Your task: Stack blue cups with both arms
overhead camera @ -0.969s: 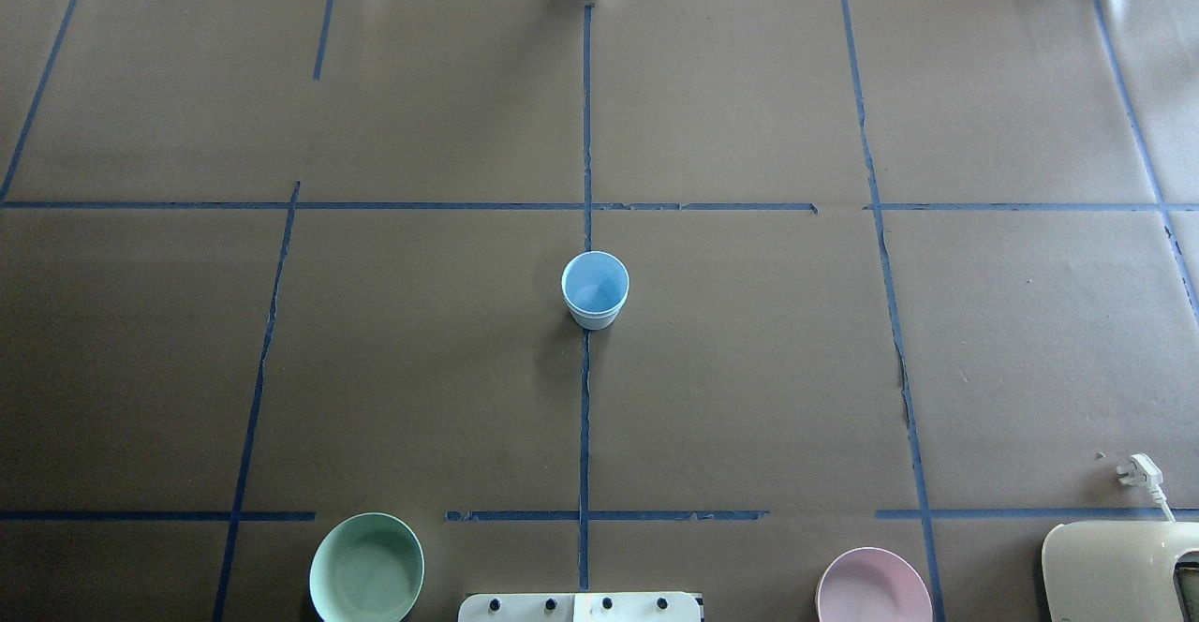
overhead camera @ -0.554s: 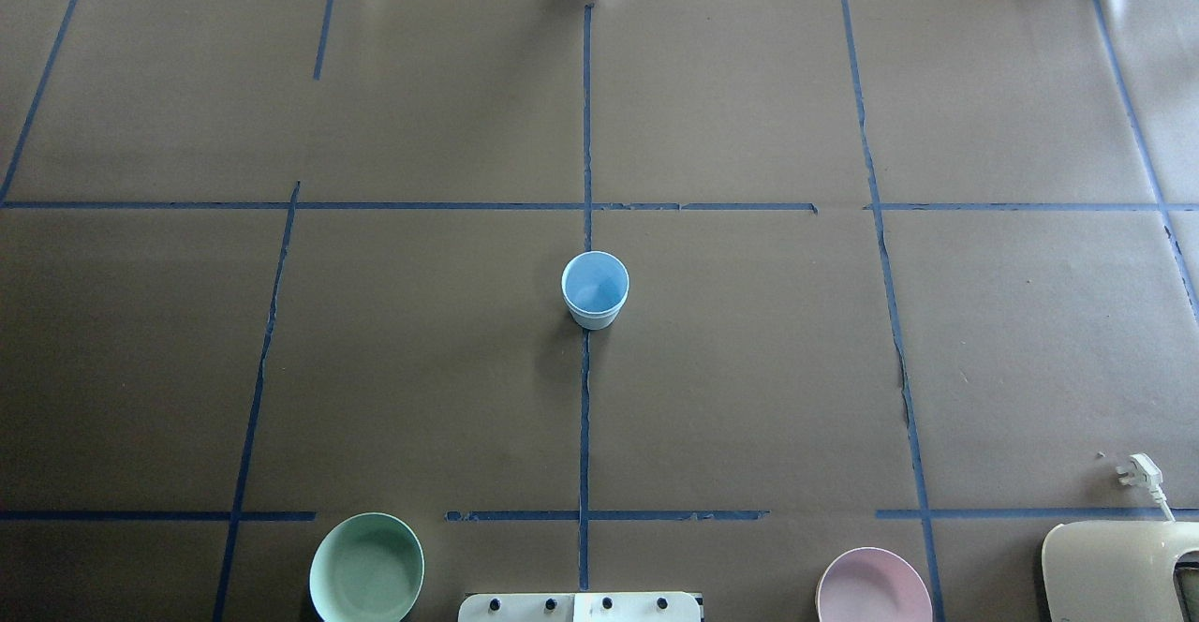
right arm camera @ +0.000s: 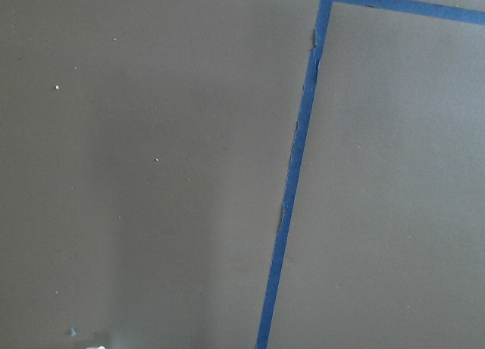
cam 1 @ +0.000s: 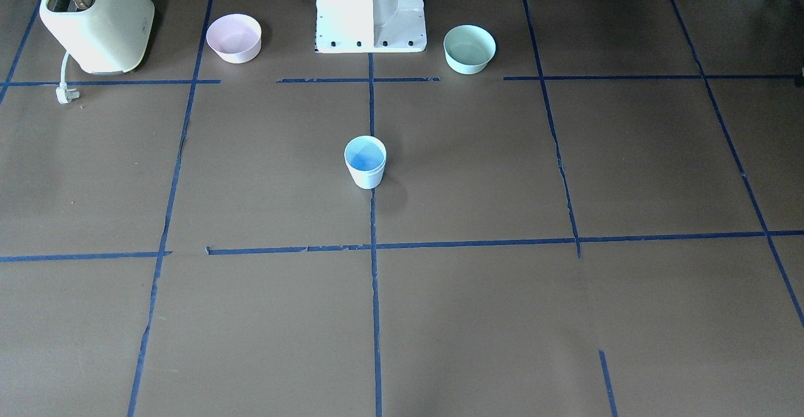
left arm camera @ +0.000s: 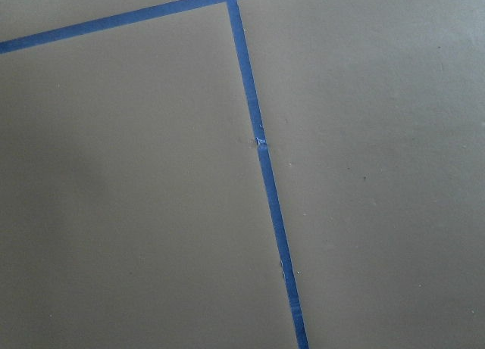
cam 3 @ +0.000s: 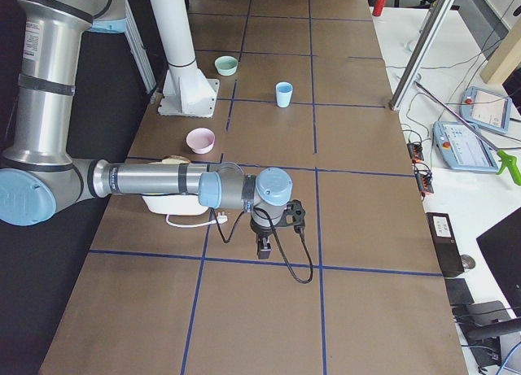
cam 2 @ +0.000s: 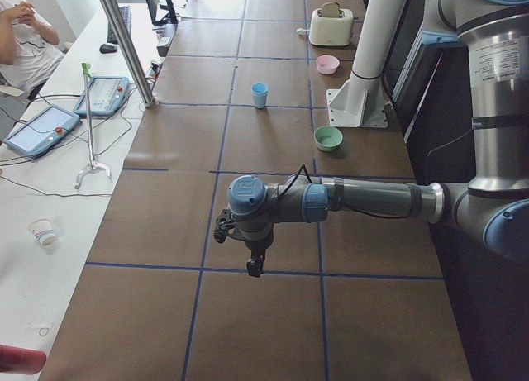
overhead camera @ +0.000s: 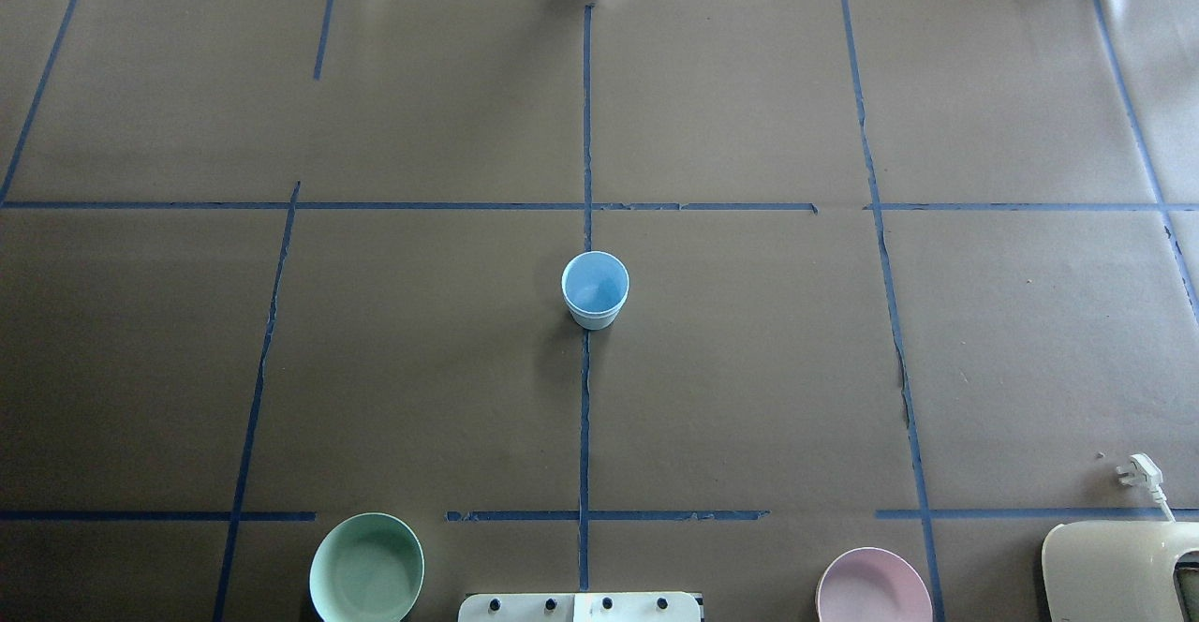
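Observation:
One pale-blue cup (overhead camera: 595, 289) stands upright on the centre tape line, also in the front view (cam 1: 365, 161) and the side views (cam 2: 259, 94) (cam 3: 283, 93). I see one cup shape only and cannot tell whether a second cup sits nested inside it. My left gripper (cam 2: 254, 266) hangs over the table far out on my left, well away from the cup. My right gripper (cam 3: 263, 249) hangs far out on my right. Both show only in the side views, so I cannot tell if they are open or shut. The wrist views show only brown paper and blue tape.
A mint-green bowl (overhead camera: 366, 568) and a pink bowl (overhead camera: 873, 586) flank the white pedestal base (cam 1: 370, 9). A cream toaster (overhead camera: 1119, 570) with its loose plug (overhead camera: 1138, 470) stands at my near right. An operator (cam 2: 21, 34) sits beyond the table's far edge.

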`<act>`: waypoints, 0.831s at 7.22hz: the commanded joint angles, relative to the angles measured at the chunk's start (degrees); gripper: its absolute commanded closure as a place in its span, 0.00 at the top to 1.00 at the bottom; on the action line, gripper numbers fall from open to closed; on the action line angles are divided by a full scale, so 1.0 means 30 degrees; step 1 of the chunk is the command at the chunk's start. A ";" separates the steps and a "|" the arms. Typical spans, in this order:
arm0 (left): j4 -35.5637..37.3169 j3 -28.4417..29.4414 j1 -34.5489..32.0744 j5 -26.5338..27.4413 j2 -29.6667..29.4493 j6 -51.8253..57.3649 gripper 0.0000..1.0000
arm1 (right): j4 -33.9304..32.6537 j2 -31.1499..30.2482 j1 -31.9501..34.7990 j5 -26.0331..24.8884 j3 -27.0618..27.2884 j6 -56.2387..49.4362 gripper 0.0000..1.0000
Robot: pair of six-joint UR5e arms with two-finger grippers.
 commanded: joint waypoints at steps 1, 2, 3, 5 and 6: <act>-0.0019 -0.0009 -0.0001 0.0001 0.0068 0.0000 1.00 | 0.0754 -0.0029 -0.0072 0.0022 -0.0370 0.0029 1.00; -0.0019 -0.0009 -0.0001 -0.0028 0.0126 0.0029 1.00 | 0.1806 -0.0029 -0.0072 0.0051 -0.1070 0.0058 1.00; -0.0019 -0.0009 -0.0001 -0.0028 0.0156 0.0029 1.00 | 0.2338 -0.0029 -0.0072 0.0051 -0.1367 0.0174 1.00; 0.0010 -0.0038 -0.0001 -0.0028 0.0185 0.0029 1.00 | 0.2402 -0.0029 -0.0101 0.0080 -0.1370 0.0292 1.00; 0.0010 -0.0038 -0.0001 -0.0028 0.0185 0.0000 1.00 | 0.2402 -0.0029 -0.0101 0.0080 -0.1341 0.0293 1.00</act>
